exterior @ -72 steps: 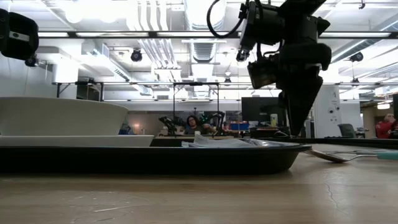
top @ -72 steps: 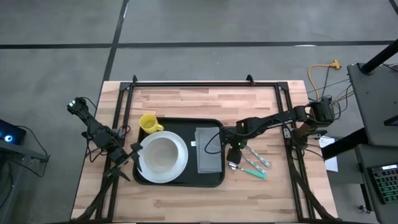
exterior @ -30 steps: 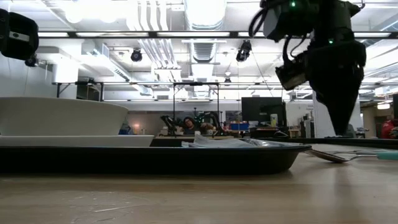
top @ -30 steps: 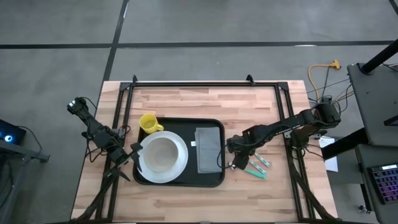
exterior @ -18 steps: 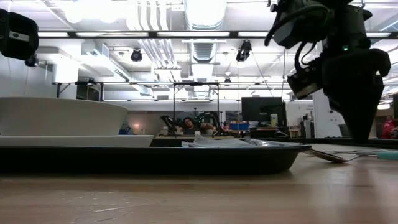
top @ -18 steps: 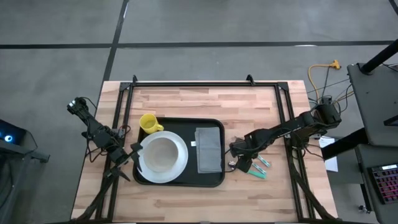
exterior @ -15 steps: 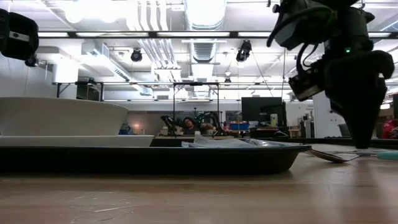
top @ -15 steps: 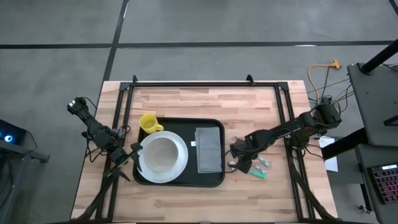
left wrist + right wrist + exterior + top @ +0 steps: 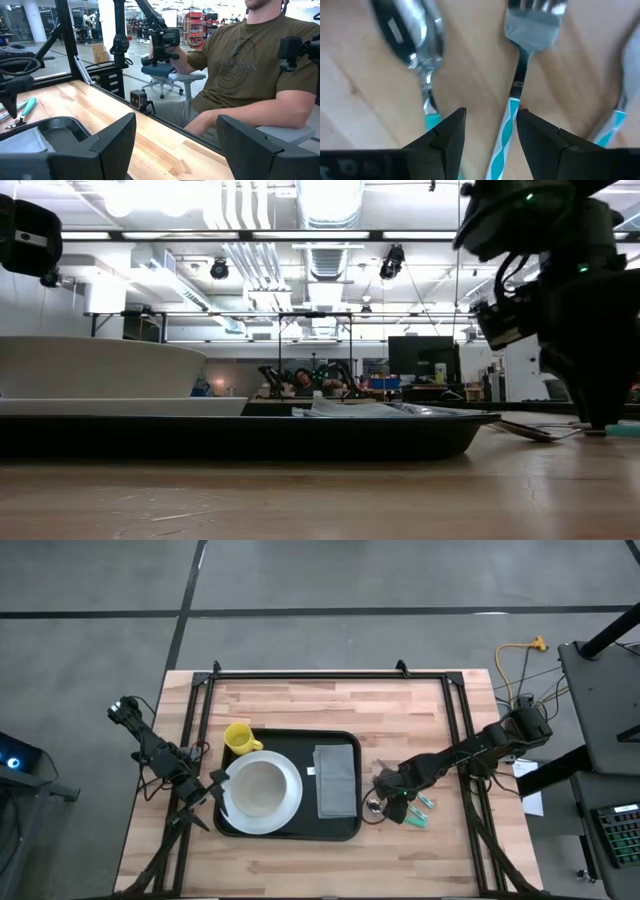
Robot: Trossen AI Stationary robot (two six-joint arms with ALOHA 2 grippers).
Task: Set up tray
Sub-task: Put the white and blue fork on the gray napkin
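Observation:
The black tray [image 9: 290, 832] lies mid-table and carries a white plate with a bowl [image 9: 262, 790], a yellow cup [image 9: 238, 737] and a grey folded napkin [image 9: 336, 780]. Right of the tray, a spoon [image 9: 407, 30], a fork [image 9: 530, 25] and a third teal-handled utensil [image 9: 620, 115] lie flat on the wood. My right gripper [image 9: 491, 112] is open and low over them [image 9: 393, 802], pointing down, one finger on either side of the fork's striped handle [image 9: 509, 120] without closing on it. My left gripper [image 9: 218, 790] waits open at the tray's left near corner.
A black frame rail [image 9: 330, 673] runs along the far edge and down both sides of the table. Bare wood lies far of the tray and near it. A person in an olive shirt [image 9: 240, 60] sits beyond the table's near edge.
My right gripper has moved from beside the tray's right rim toward the table's right and near edge and come down over the cutlery, its fingertips now close to the wood around the fork handle. The tray and the things on it have stayed where they were.

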